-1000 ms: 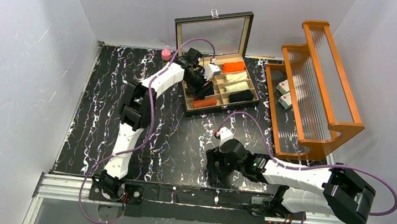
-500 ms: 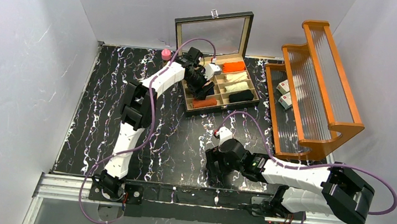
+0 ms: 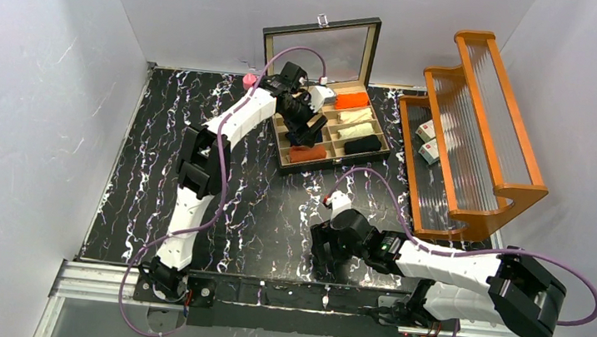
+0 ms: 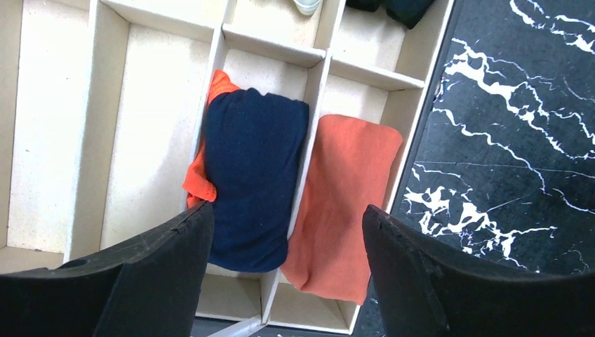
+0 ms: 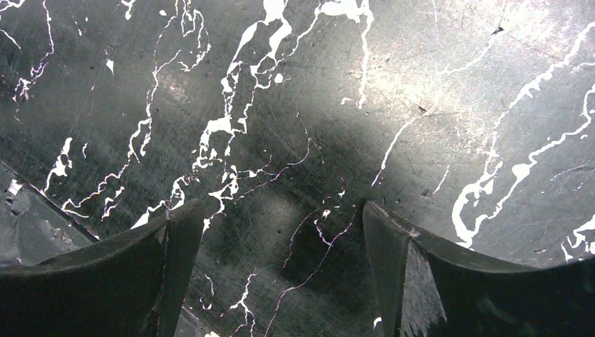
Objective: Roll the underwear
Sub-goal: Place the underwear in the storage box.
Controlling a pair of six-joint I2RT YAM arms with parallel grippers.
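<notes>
Locate the left claw above the divided wooden case at the far side of the worktop. Its fingers are spread wide and hold nothing.

Directly below it, note two rolled garments:
- The navy underwear lies in one narrow compartment, with bright orange trim showing along one side.
- The rust-orange underwear lies in the neighbouring compartment, against the case's outer wall beside the worktop.

One thin divider separates the two.

In the top view, the left claw and wrist cover part of the navy roll, so you can check it better from the left wrist view.

The case's glass lid stands open behind the compartments. Four other rolls show in the case: one bright orange roll, two cream rolls and one black roll.

To the right of the case stands one wooden rack holding two small cartons. One pink object sits at the worktop's far edge, left of the case.

The right claw hangs low over bare worktop near the arm bases, well apart from the case, fingers spread.
</notes>
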